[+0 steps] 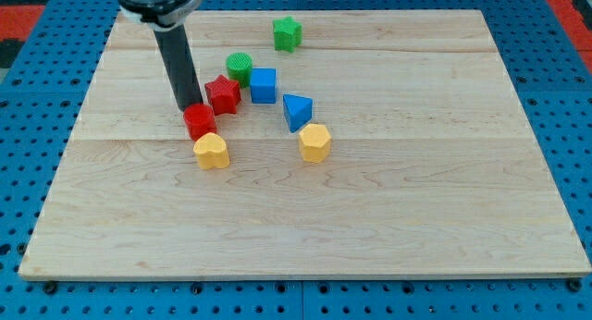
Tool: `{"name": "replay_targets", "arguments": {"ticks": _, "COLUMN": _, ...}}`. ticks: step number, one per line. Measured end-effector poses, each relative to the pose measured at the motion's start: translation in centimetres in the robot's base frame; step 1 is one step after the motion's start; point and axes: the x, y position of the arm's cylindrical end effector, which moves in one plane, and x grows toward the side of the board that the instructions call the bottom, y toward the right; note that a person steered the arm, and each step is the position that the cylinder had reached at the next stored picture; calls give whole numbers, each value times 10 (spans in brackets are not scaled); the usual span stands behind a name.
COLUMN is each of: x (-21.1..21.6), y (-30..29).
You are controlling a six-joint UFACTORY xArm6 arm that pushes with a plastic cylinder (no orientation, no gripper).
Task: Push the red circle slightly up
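Observation:
The red circle (199, 121) lies on the wooden board (416, 190), left of centre. My tip (186, 109) stands just at the circle's upper left edge, touching or nearly touching it. A yellow heart (212, 151) sits right below the red circle, close to it. A red star (222, 94) sits just up and right of the circle.
A green circle (240, 67) and a blue cube (264, 85) sit by the red star. A blue triangle (297, 111) and a yellow hexagon (315, 142) lie to the right. A green star (287, 33) sits near the board's top edge.

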Motion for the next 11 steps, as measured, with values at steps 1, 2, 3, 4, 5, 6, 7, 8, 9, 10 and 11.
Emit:
{"name": "replay_targets", "arguments": {"ticks": 1, "x": 13, "y": -14}}
{"name": "replay_targets", "arguments": {"ticks": 2, "x": 83, "y": -44}}
{"name": "replay_targets", "arguments": {"ticks": 3, "x": 123, "y": -8}}
{"name": "replay_targets", "arguments": {"ticks": 4, "x": 114, "y": -13}}
{"name": "replay_targets", "arguments": {"ticks": 5, "x": 91, "y": -22}}
{"name": "replay_targets", "arguments": {"ticks": 6, "x": 90, "y": -9}}
{"name": "replay_targets", "arguments": {"ticks": 7, "x": 86, "y": -8}}
{"name": "replay_targets", "arguments": {"ticks": 8, "x": 73, "y": 0}}
{"name": "replay_targets", "arguments": {"ticks": 9, "x": 68, "y": 0}}
{"name": "replay_targets", "arguments": {"ticks": 10, "x": 59, "y": 1}}
{"name": "replay_targets", "arguments": {"ticks": 11, "x": 49, "y": 1}}
